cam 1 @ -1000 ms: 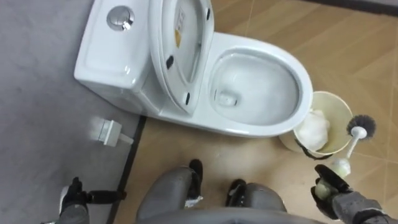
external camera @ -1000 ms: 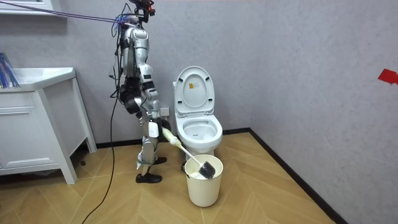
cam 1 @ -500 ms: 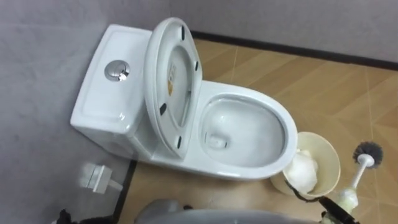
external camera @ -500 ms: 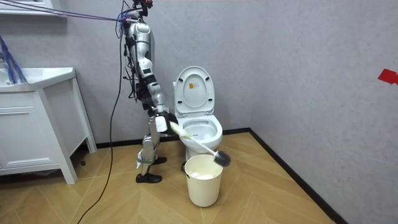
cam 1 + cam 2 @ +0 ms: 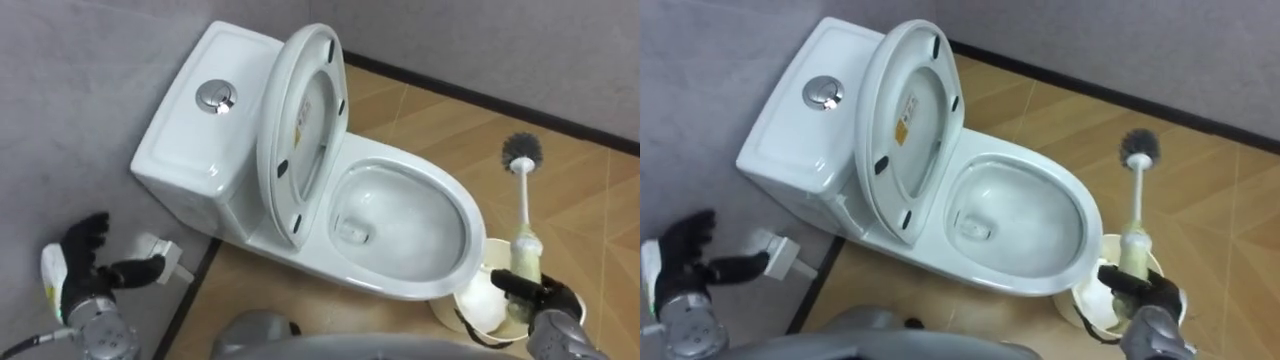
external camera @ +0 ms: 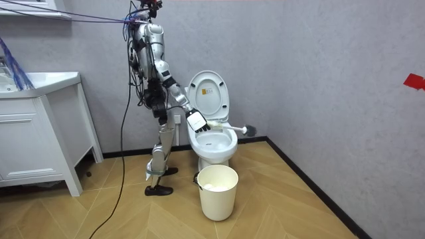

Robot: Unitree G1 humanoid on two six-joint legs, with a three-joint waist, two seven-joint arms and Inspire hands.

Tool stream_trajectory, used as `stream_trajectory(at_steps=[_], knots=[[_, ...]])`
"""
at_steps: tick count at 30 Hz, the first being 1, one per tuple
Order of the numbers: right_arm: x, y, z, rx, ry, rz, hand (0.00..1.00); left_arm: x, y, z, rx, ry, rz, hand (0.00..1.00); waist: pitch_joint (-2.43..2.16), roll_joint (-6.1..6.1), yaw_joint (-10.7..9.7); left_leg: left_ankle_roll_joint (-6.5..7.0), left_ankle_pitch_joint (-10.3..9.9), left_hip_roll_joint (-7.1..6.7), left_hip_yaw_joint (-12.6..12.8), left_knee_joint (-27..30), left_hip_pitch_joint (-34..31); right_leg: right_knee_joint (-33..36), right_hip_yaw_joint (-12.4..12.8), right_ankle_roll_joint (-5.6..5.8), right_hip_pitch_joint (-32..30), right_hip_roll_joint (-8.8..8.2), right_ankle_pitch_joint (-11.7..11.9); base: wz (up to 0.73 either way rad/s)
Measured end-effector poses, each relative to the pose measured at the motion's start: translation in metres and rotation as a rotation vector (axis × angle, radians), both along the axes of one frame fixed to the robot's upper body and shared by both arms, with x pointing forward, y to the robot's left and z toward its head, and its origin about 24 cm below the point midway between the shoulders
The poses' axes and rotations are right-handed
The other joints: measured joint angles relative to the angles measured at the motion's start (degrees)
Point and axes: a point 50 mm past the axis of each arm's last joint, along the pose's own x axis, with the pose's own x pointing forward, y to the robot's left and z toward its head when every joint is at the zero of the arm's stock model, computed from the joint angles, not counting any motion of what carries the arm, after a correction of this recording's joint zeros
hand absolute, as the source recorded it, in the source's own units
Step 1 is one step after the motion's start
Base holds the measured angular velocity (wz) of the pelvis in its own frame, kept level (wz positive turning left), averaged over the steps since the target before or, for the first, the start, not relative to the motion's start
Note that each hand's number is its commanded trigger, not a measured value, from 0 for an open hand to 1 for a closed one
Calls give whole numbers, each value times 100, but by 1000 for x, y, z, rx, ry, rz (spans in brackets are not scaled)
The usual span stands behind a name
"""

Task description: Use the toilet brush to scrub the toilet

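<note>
The white toilet (image 5: 462, 216) stands against the grey wall with its seat and lid (image 5: 300, 130) raised and its bowl open. My right hand (image 5: 538, 297) is shut on the pale yellow handle of the toilet brush (image 5: 521, 205). The brush points away from me past the bowl's front end, with its dark bristle head (image 5: 522, 150) over the floor. In the room view I stand beside the toilet and hold the brush (image 6: 232, 127) about level above the bowl. My left hand (image 5: 84, 272) hangs open at the lower left, near the wall.
A cream waste bin (image 5: 478, 303) with white paper in it stands right below my right hand, in front of the bowl. A small white fitting (image 5: 162, 257) sits on the wall by my left hand. A white sink cabinet (image 6: 40, 133) is behind me.
My right hand has lifted the brush from the bin and swung it up to bowl height. My left hand has risen. The camera has shifted.
</note>
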Motion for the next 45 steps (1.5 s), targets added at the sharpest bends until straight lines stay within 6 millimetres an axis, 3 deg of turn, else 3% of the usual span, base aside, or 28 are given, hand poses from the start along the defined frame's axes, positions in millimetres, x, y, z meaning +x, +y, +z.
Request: stream_trajectory(at_steps=[2, 4, 10, 23, 29, 40, 45], knots=[[-1, 0, 2, -30, -12, 67, 100, 20, -4, 21, 77, -136, -76, 0, -23, 52, -11, -3, 5, 6, 11, -7, 2, 8, 15, -13, -8, 1, 8, -4], [-3, 0, 3, -60, -6, 120, 100, 27, -6, 31, 134, -180, -109, 0, -40, 78, -30, -7, 14, 22, 57, -24, 26, 9, 103, -24, -16, 9, 14, -16], [-8, 3, 1, -112, 69, 321, 100, 37, -15, 36, 302, -168, -231, 0, -43, 43, -51, -10, 15, 78, 190, -35, 54, 16, 156, -57, -48, 22, 37, -13], [-7, 7, 0, -126, 136, 535, 100, 35, -23, 13, 353, -2, -371, 0, -68, 83, -61, -1, 10, 98, 317, -112, 132, 5, 259, -54, -48, 8, 40, -4], [-4, 8, -1, -110, 157, 588, 100, 26, -21, -17, 300, 176, -419, 0, -49, 158, -242, -4, 12, 114, 418, -171, 192, 18, 334, -54, -44, 9, 40, -5], [0, -5, 4, -164, 203, 665, 100, 32, -20, -18, 288, 215, -483, 0, -24, 145, -341, 16, 15, 141, 590, -251, 151, 92, 608, -42, -227, -2, 53, -10], [-1, -8, 4, -187, 235, 713, 100, 34, -15, -17, 301, 237, -503, 0, -21, 153, -330, 15, 16, 155, 620, -258, 116, 99, 611, -42, -305, 2, 53, -4]])
